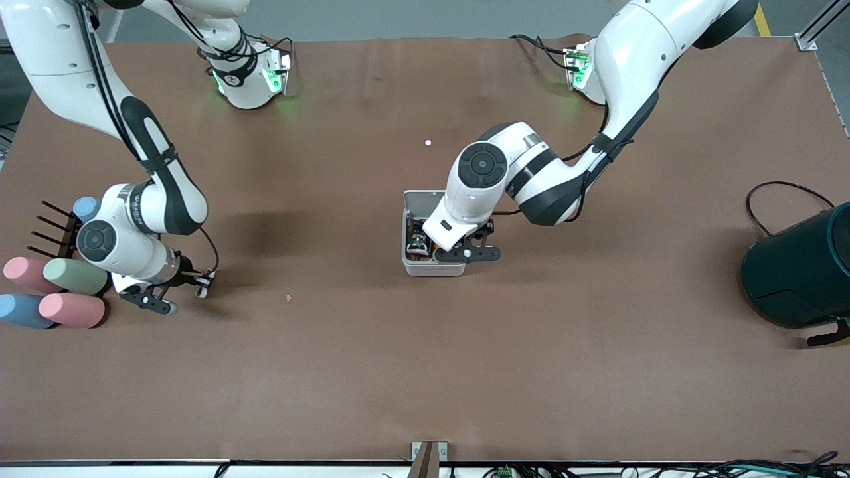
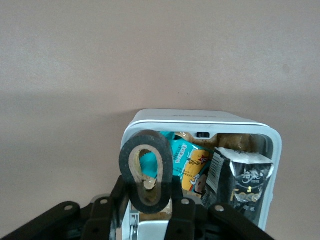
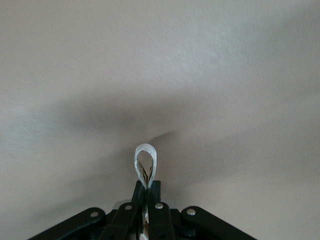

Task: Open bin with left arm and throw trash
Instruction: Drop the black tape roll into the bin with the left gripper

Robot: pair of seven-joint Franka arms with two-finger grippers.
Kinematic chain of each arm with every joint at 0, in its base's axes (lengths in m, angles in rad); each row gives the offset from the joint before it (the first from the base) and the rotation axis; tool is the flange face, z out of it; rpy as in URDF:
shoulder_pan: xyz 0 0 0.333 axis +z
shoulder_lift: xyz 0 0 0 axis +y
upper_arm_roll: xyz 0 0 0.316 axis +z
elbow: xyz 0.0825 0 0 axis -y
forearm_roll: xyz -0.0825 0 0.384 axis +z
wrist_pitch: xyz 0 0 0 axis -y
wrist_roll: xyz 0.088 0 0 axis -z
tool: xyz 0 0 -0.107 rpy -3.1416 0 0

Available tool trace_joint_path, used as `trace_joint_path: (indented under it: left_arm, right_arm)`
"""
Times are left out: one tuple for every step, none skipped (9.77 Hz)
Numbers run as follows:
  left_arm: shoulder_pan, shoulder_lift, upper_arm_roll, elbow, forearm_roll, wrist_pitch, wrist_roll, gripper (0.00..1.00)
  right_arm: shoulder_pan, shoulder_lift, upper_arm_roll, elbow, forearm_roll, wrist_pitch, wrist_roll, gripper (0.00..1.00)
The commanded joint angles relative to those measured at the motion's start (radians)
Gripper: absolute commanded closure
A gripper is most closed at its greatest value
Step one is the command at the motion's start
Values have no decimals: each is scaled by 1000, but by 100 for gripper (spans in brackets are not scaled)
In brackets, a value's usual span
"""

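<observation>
I see the bin [image 1: 431, 265] standing near the middle of the bench [image 1: 425, 372], open at the top, with its lid [image 1: 425, 197] tipped back toward the robots' edge. The left gripper [image 1: 465, 252] hangs over the bin's rim, at the side toward the left arm's end. In the left wrist view its fingers are closed on the small black tape roll [image 2: 146, 172], squeezed to an oval above the open bin [image 2: 272, 165]. Inside I can make out a dark crumpled wrapper [image 2: 246, 181] and a teal and orange packet [image 2: 187, 160].

The right arm moves near the bench edge at its own end, the right gripper [image 1: 199, 282] low over the brown surface, pinching a small pale loop [image 3: 145, 164]. Pastel cylinders [image 1: 63, 292] lie close by. A dark teal container [image 1: 800, 269] sits at the left arm's end, and a tiny tan scrap [image 1: 289, 299] lies on the bench.
</observation>
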Motion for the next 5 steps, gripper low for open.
trace_joint_path:
  left_arm:
    - [-2,-14,-1,3,18,-26,-34,0]
    - [6,-29,-3,5,17,-35,-33,0]
    - [18,-40,-6,8,18,-63,-25,0]
    - [37,-72,-6,8,14,-84,-21,0]
    - [104,-113,-14,9,5,-109,-22,0]
  right_arm:
    - [46,-18,10,86,-3,-138,35,100]
    - [88,-32,15,118,-1,-180,114,100]
    - [152,-41,15,169,3,-238,211,100]
    - [206,-44,18,233,9,-340,280,100]
    - [250,-44,39,326,81,-437,313,100]
